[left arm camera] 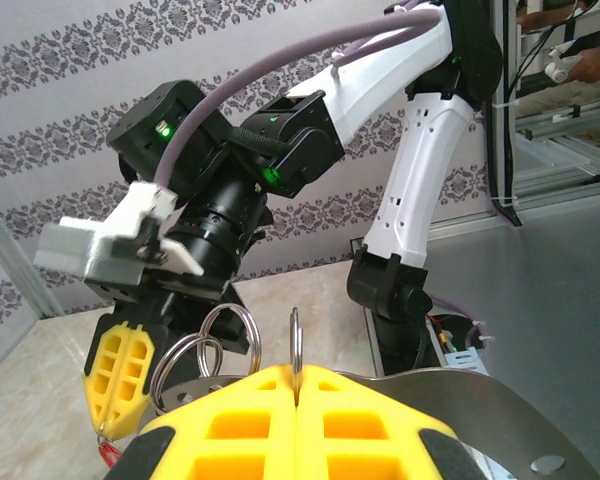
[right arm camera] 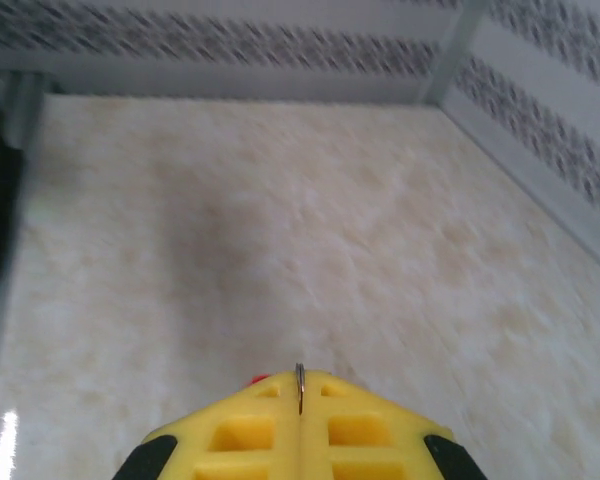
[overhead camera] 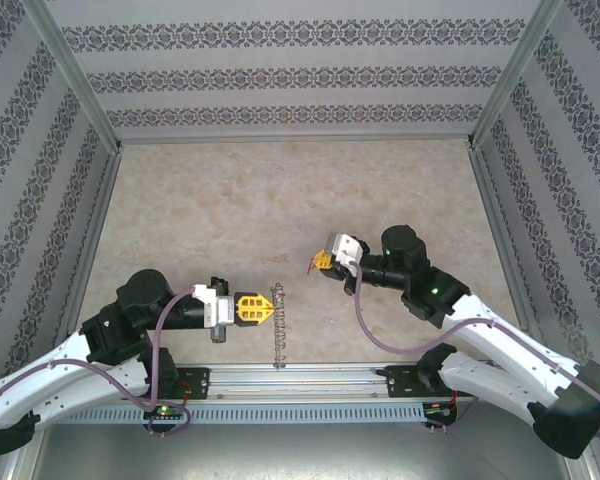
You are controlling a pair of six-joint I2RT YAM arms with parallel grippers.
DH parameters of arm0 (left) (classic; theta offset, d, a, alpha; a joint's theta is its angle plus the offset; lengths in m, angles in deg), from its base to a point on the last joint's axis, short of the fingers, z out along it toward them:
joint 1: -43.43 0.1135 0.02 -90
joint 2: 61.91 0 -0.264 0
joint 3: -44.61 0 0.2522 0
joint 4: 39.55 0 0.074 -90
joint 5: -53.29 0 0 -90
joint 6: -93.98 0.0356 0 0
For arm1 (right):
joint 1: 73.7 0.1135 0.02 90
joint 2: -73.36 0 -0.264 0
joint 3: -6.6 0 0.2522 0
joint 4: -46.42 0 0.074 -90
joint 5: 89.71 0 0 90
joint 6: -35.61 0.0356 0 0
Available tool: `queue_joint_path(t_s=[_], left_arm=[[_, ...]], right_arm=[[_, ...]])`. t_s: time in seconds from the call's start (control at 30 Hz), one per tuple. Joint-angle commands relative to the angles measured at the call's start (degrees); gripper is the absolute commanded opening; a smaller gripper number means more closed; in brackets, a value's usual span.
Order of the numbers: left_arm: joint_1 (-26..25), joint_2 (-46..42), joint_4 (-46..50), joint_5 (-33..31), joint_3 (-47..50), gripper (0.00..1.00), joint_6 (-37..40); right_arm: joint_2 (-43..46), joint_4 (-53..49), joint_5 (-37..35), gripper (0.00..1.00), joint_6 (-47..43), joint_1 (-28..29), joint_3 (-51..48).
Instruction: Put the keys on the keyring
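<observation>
Over beige table, arms angled inward: left claw pinches keyring, right claw seemingly the keys.

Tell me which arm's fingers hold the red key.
The right gripper, red key head poking out beside its shut fingers; the left gripper pinches the grey keyring instead.

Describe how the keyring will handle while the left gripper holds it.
The keyring is a long metal strip with small rings along it, so probably stiff and light. Pinched edge-on by the left gripper, it may pivot or slip if pushed. The small silvery pieces fringing it look loose, so they will likely swing and rattle when moved.
</observation>
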Motion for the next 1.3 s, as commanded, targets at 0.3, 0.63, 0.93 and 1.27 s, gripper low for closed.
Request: queue_joint_path(t_s=[0.3, 0.63, 0.93, 1.27], left_arm=[[1.9, 4.1, 1.4, 5.4, -5.3, 0.00, -1.2], [2.4, 4.6, 1.3, 6.3, -5.2, 0.00, -1.2], [2.6, 4.6, 0.3, 6.7, -4.5, 0.00, -1.3], [2.9, 5.0, 0.2, 6.8, -4.6, 0.00, -1.4]], right_arm=[[6.4, 0.6, 9.5, 0.00, -0.7, 8.0, 1.7], [7.7, -0.9, 10.6, 0.00, -2.8, 11.8, 4.3], [6.1, -1.7, 10.4, 0.00, -4.8, 15.0, 7.2], [4.8, -1.5, 11.6, 0.00, -5.7, 17.0, 8.6]])
